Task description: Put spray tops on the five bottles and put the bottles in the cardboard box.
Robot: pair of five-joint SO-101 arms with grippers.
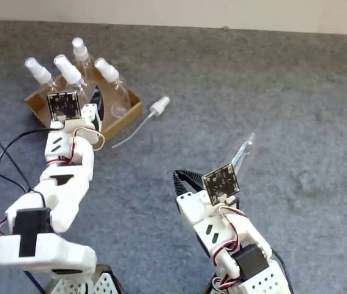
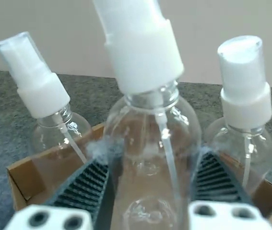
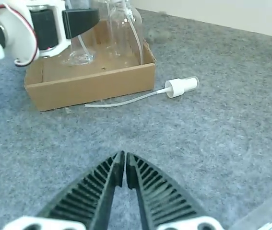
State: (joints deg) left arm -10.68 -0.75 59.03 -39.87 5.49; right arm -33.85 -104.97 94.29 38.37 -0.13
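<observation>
The cardboard box (image 1: pixel 126 115) holds several clear bottles with white spray tops. My left gripper (image 2: pixel 150 165) is inside the box, shut on the nearest capped bottle (image 2: pixel 145 120), with a ribbed finger pressed on each side. In the high view that bottle (image 1: pixel 69 70) stands just ahead of the left gripper (image 1: pixel 90 103). A loose spray top (image 1: pixel 159 106) with its long dip tube lies on the carpet beside the box. My right gripper (image 3: pixel 124 155) is shut and empty, low over the carpet. An uncapped clear bottle (image 1: pixel 244 150) lies beside it.
Three more capped bottles (image 2: pixel 40 96) (image 2: pixel 243 91) stand around the held one. The box wall (image 3: pixel 92 86) faces the right gripper, with the loose spray top (image 3: pixel 181 87) just past its corner. Grey carpet (image 1: pixel 271 92) spreads around both arms.
</observation>
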